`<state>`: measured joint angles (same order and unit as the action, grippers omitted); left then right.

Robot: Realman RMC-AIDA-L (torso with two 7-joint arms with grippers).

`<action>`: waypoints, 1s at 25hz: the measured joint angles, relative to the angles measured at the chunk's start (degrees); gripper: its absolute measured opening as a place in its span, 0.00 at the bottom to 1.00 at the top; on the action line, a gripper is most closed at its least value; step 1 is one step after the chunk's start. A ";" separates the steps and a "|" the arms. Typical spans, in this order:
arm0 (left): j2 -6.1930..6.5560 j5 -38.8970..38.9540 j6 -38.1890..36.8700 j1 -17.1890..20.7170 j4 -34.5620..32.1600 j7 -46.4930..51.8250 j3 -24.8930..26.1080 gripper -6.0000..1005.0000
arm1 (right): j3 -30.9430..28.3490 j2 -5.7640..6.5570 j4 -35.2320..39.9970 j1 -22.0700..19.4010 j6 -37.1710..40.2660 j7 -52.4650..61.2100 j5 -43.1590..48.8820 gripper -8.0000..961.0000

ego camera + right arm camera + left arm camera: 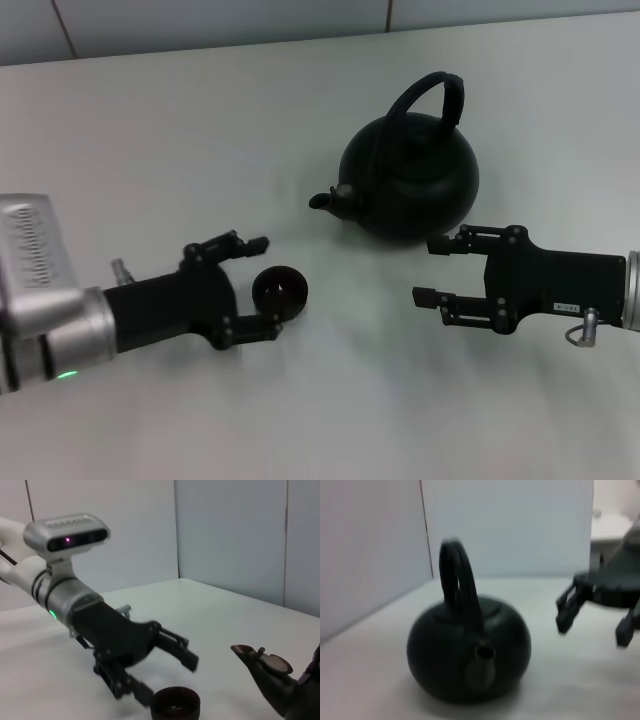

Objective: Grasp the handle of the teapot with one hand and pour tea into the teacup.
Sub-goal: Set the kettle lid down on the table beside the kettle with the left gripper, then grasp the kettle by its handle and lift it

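No brand or readable writing shows anywhere; the only marking is a small white label on the side of the right end effector (428, 270), too small to read in the head view. A green indicator glows on the silver wrist of the left arm, and a pink light shows in the camera housing above that wrist in the right wrist view.

The left arm reaches in low from the robot's left, its forearm nearly level with the pale bench (200, 120). The left end effector (265, 283) has its fingers spread apart on either side of the teacup (280, 290); the lower fingertip lies right at the cup's edge, and whether it touches cannot be told. The cup stands upright on the bench, in front of and to the left of the teapot (410, 180).

The right arm comes in level from the robot's right. Its fingers are apart and hold nothing; the upper fingertip sits just in front of the teapot's body, close to it.

The teapot stands on the bench, its spout (322, 201) aimed toward the robot's left. The handle (430, 92) arches upright over the lid, with no finger on it
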<state>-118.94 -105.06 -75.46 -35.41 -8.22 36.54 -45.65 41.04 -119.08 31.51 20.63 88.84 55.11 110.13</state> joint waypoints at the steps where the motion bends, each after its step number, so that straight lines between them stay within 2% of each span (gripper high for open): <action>1: 0.22 0.00 -3.03 1.33 -1.88 0.35 0.51 0.85 | 0.00 0.00 0.01 0.00 0.00 0.00 0.00 0.70; 2: 0.22 0.00 -3.03 1.33 -1.88 0.35 0.51 0.85 | 0.00 0.00 0.01 0.00 0.00 0.00 0.00 0.70; 3: 0.40 0.07 -7.24 3.69 -5.13 1.60 1.32 0.85 | -0.27 0.00 0.11 0.00 -0.01 0.00 0.00 0.70; 5: 0.49 0.05 -10.78 6.29 -8.87 3.66 2.80 0.85 | -0.64 0.00 0.15 -0.01 0.02 0.00 0.00 0.70; 6: 0.49 0.05 -10.78 6.29 -8.87 3.66 2.80 0.85 | -1.01 0.00 0.17 -0.03 0.08 0.00 0.00 0.70; 10: 0.80 0.10 -17.62 11.15 -15.59 6.90 7.09 0.85 | -2.27 0.06 0.13 -0.19 0.30 -0.03 0.00 0.70; 13: 1.66 0.04 -23.24 15.57 -20.14 9.82 8.84 0.85 | -2.29 0.08 0.03 -0.08 0.12 -0.09 0.00 0.70; 14: 1.66 0.04 -23.24 15.57 -20.14 9.82 8.84 0.85 | -2.29 0.08 0.03 -0.08 0.12 -0.09 0.00 0.70; 18: 3.40 -0.28 -25.47 18.52 -21.02 10.15 8.60 0.85 | -2.29 0.09 -0.11 0.37 -0.13 -0.09 0.00 0.70; 19: 3.40 -0.28 -25.47 18.52 -21.02 10.15 8.60 0.85 | -2.29 0.09 -0.11 0.37 -0.13 -0.09 0.00 0.70; 20: 4.15 -0.40 -25.92 19.22 -21.21 10.18 8.49 0.85 | -2.29 0.09 -0.10 0.43 -0.13 -0.09 0.00 0.70; 21: 6.10 -0.77 -26.81 20.75 -21.33 10.95 8.37 0.85 | -2.29 0.09 0.00 0.52 -0.04 0.07 -0.02 0.70; 22: 6.10 -0.77 -26.81 20.75 -21.33 10.95 8.37 0.85 | -2.29 0.09 0.00 0.52 -0.04 0.07 -0.02 0.70; 23: 6.88 -0.89 -27.21 21.43 -21.43 11.19 8.56 0.85 | -2.39 0.09 0.05 0.54 0.12 0.25 -0.26 0.70; 25: 7.16 -0.92 -27.37 21.75 -21.53 11.17 8.72 0.85 | -2.46 0.09 0.03 0.55 0.18 0.30 -0.43 0.70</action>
<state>-111.78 -105.98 -102.83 -13.66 -29.75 47.70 -36.93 38.58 -118.99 31.54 21.18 89.02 55.40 109.70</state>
